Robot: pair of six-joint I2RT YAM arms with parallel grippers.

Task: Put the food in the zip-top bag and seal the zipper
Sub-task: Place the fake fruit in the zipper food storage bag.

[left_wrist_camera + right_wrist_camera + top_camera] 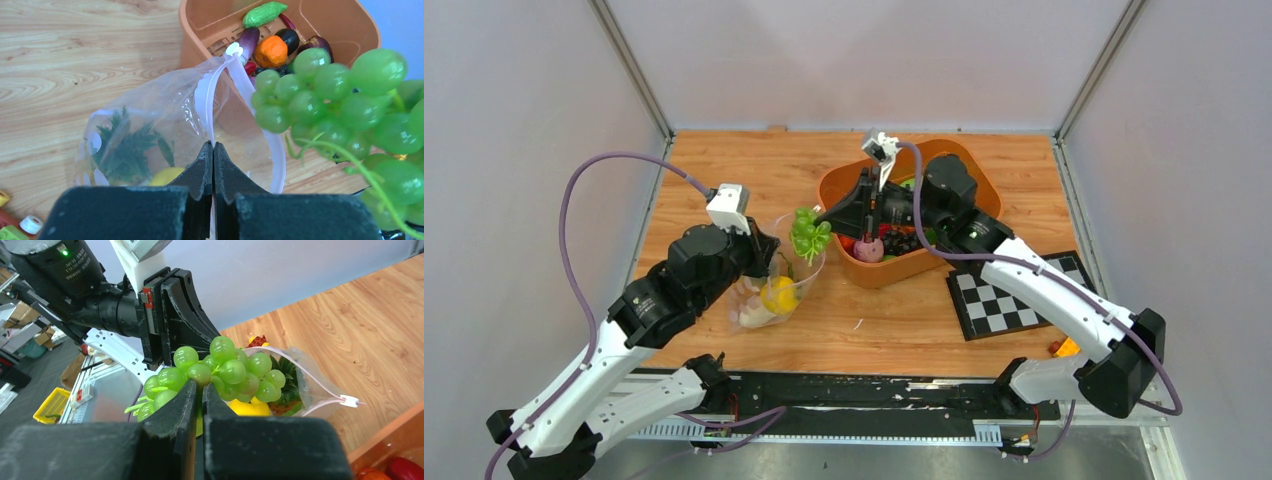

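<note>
The zip-top bag [769,295] stands open left of the orange tub. My left gripper [213,146] is shut on its near rim and holds the mouth up; it also shows in the top view [771,262]. The pinkish zipper [243,82] curves round the mouth to a white slider [233,49]. A yellow lemon [165,176] and a pineapple top [130,145] lie inside the bag. My right gripper [201,386] is shut on the side of a green grape bunch [230,372], held just above the bag mouth [809,232].
The orange tub [969,170] stands at the back right and holds an orange [270,50], a green pod [264,13] and an eggplant [248,39]. A checkerboard mat [1014,290] lies right of the tub. Small toy blocks [6,220] lie left of the bag.
</note>
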